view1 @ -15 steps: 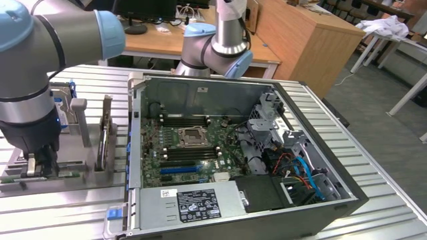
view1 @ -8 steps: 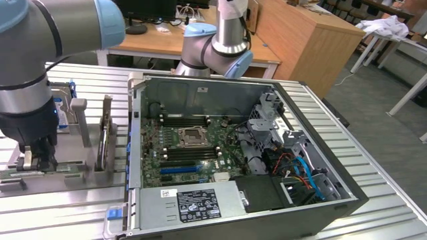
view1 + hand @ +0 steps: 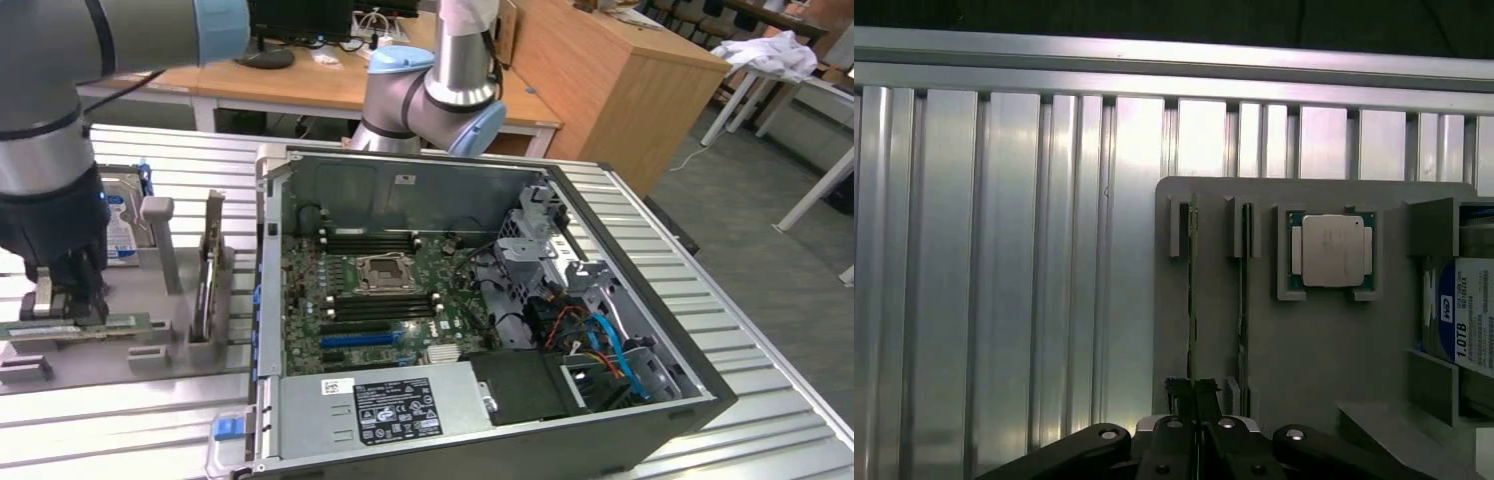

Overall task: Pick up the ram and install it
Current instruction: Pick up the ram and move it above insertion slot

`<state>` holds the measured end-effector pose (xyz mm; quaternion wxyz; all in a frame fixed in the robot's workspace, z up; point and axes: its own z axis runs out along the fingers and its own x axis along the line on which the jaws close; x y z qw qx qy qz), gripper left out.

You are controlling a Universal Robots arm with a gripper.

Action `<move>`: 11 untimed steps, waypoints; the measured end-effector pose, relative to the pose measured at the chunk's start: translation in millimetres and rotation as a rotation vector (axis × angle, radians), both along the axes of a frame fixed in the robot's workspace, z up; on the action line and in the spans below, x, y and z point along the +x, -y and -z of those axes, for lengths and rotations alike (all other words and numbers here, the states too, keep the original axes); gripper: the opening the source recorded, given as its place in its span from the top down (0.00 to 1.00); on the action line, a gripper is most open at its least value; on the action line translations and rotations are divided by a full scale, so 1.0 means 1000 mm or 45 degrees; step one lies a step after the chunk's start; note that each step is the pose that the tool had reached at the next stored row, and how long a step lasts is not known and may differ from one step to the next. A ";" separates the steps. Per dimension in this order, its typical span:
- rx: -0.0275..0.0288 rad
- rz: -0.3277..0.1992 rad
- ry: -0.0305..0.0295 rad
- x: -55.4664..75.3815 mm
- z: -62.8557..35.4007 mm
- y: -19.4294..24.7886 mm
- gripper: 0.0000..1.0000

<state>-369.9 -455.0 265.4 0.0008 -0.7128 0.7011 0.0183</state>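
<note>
Counts: two arms, one claw [image 3: 67, 305]; one open computer case [image 3: 674, 395] with one motherboard [image 3: 400, 300] inside; one hard drive [image 3: 123, 225] with a blue label; one processor chip [image 3: 1337, 250] in its own nest.

Thin boards: wrist view shows two edge-on, side by side and parallel, the ram [image 3: 1192, 290] and a second board [image 3: 1244, 290] just beside it; exterior view shows another board [image 3: 214, 265] standing on edge to the exterior view's right of the claw; cannot tell whether that is the same second board.

Ram [image 3: 94, 326]: long, narrow, thin, green; small parts along its face; held in the air by the claw, above grey holder blocks on the grey fixture plate [image 3: 134, 378], on the ribbed metal table [image 3: 160, 150], well apart from the case.

Long axis: level, running across the exterior view from left to right; flat face toward that camera.

Claw [image 3: 1194, 392]: fingers pressed together, pinching the ram's top edge near mid-length; pointing straight down.
</note>
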 end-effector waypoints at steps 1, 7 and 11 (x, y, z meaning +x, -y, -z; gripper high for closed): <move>0.0000 0.000 0.0001 0.000 -0.0038 0.0000 0.88; -0.0001 0.002 0.0001 0.000 -0.0272 0.0000 0.88; -0.0002 0.004 0.0002 0.000 -0.0444 0.0000 0.88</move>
